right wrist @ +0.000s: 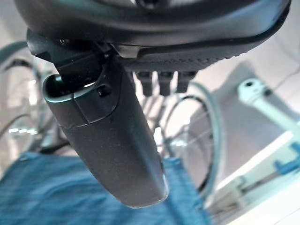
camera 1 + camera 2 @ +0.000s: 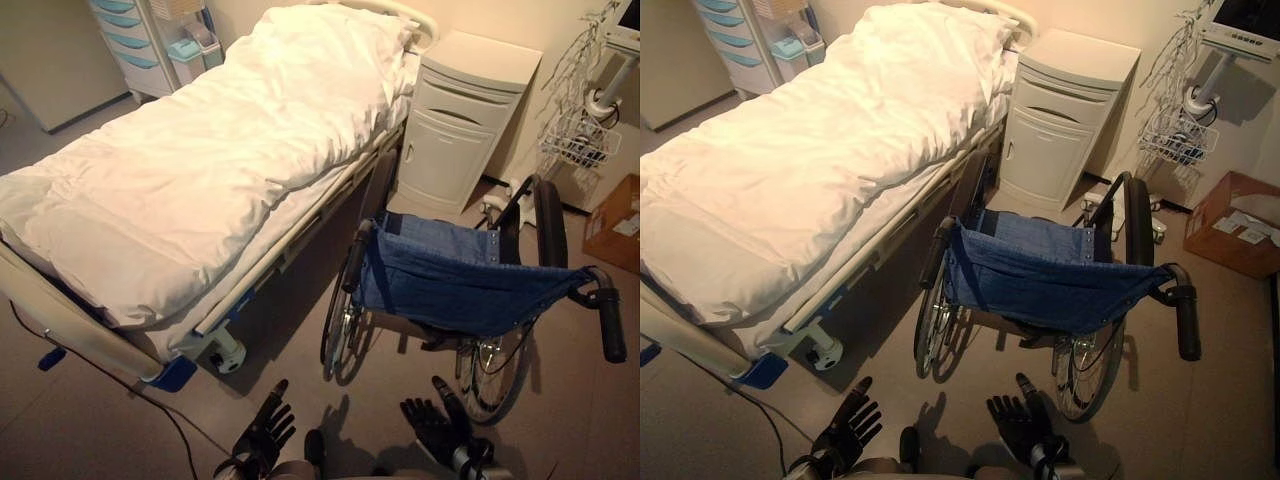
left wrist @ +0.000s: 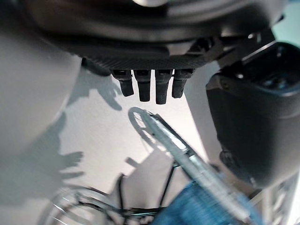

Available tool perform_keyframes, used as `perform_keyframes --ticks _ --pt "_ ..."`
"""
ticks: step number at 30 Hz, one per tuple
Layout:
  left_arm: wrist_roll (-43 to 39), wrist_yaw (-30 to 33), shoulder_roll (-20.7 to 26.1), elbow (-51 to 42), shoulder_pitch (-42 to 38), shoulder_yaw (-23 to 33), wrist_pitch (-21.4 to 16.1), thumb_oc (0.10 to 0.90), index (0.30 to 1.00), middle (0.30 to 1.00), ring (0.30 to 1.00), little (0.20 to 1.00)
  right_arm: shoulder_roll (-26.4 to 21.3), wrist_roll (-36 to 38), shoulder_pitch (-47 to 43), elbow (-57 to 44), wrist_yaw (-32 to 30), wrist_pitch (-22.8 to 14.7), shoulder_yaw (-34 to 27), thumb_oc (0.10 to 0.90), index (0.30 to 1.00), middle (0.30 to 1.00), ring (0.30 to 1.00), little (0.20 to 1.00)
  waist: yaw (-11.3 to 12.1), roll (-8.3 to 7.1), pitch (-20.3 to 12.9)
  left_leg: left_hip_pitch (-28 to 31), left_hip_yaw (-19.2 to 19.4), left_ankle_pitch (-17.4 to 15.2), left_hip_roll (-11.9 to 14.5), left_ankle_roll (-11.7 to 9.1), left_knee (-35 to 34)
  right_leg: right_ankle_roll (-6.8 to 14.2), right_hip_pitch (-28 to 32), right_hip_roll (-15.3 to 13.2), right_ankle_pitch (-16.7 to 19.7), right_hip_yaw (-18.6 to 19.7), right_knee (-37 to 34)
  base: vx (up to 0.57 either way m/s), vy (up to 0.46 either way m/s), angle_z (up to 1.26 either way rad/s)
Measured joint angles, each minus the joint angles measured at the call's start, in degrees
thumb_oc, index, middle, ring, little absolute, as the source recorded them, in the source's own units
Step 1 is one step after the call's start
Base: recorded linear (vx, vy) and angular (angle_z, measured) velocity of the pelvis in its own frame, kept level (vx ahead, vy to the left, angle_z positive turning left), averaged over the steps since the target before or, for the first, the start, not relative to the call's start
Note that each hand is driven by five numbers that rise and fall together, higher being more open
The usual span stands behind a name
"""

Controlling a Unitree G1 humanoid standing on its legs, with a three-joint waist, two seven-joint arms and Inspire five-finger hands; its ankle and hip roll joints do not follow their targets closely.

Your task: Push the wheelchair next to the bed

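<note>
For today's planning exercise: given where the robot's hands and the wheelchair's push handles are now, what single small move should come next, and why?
Probably raise both hands forward to the push handles. The left hand and right hand hang open and low behind the wheelchair, touching nothing. Its left handle and right handle are free, and the chair already stands beside the bed, near the cabinet.

One bed (image 2: 200, 170), one white duvet (image 2: 240, 120) on it. One wheelchair (image 2: 450, 285) just beside bed's long side rail: two large wheels, two black push handles, one blue sling seat. One bedside cabinet (image 2: 460, 120) at head of bed. One drawer trolley (image 2: 135, 40) on bed's far side, blue-fronted drawers, count unclear. One wire basket (image 2: 580, 140) on stand beyond wheelchair. One cardboard box (image 2: 1238, 225) near that stand. Two robot hands: left hand (image 2: 268, 428), right hand (image 2: 432, 425), both behind wheelchair.
</note>
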Motion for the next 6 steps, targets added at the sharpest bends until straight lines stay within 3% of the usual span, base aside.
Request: perform_keyframes --ticks 6 --pt "3.85 0.00 -0.16 -0.04 -0.22 -3.38 -2.63 0.800 0.900 0.900 0.900 0.900 -0.53 -2.37 0.22 -0.75 3.02 -2.37 3.03 0.800 0.900 0.900 0.900 0.900 -0.49 1.30 0.40 -0.09 0.00 -0.01 -0.09 0.00 -0.03 -0.01 -0.31 -0.16 -0.02 0.04 0.39 -0.03 0.073 -0.01"
